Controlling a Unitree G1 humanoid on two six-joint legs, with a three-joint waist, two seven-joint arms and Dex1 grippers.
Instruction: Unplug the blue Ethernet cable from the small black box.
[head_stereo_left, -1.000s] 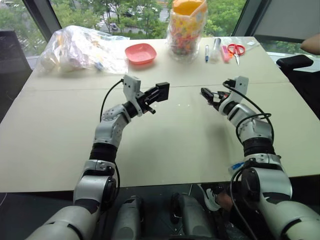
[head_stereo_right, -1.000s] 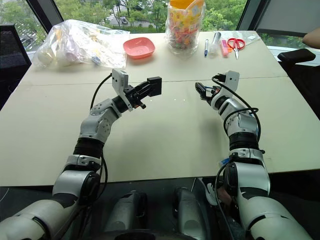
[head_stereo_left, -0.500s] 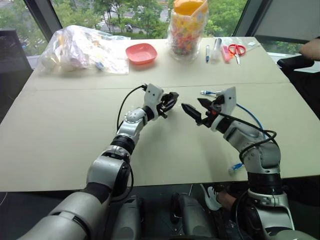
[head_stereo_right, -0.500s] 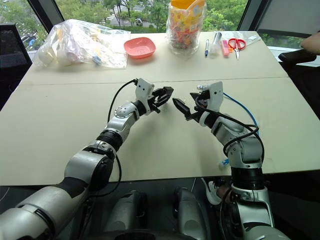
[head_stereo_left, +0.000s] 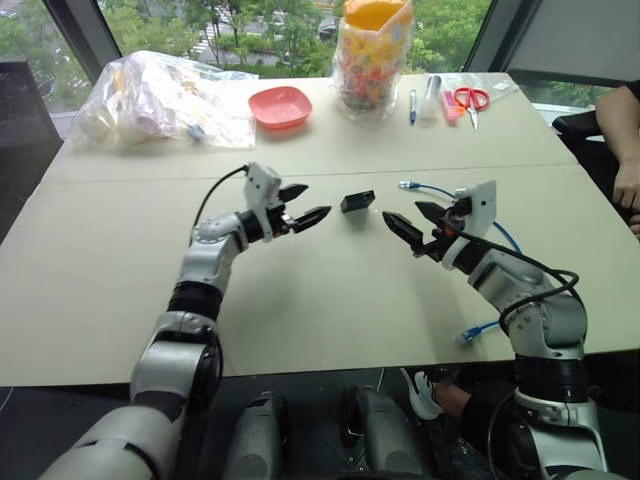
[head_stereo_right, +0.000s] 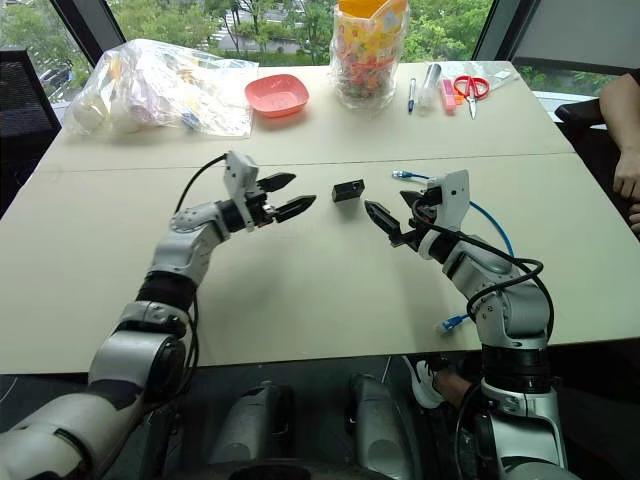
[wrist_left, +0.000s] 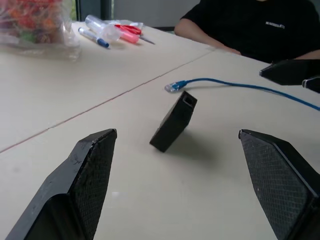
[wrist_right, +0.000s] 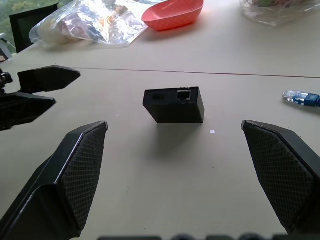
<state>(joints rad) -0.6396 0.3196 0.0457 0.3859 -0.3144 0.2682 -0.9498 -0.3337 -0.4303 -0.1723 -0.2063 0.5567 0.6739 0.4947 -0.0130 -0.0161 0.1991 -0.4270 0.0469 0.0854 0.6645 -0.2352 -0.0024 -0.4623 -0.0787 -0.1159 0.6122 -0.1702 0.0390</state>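
Observation:
The small black box (head_stereo_left: 357, 201) rests tilted on the table, its empty socket (wrist_right: 184, 93) facing my right gripper. The blue Ethernet cable (head_stereo_left: 497, 231) lies apart from the box. Its clear plug (head_stereo_left: 405, 185) is a short way to the box's right, and its other end (head_stereo_left: 468, 335) lies by the table's near edge. My left gripper (head_stereo_left: 303, 203) is open just left of the box, holding nothing. My right gripper (head_stereo_left: 403, 214) is open just right of the box, also holding nothing. Neither gripper touches the box.
At the far side of the table are a pink bowl (head_stereo_left: 281, 105), a clear bag of items (head_stereo_left: 165, 95), a bagged jar of colourful bits (head_stereo_left: 375, 55), pens (head_stereo_left: 413, 105) and red scissors (head_stereo_left: 472, 98). A person's arm (head_stereo_left: 625, 140) reaches in at the right edge.
My left gripper opened, let go of the box and drew back to the left. The box now sits on the table. My right arm pulled back toward me, and the cable plug lies free.

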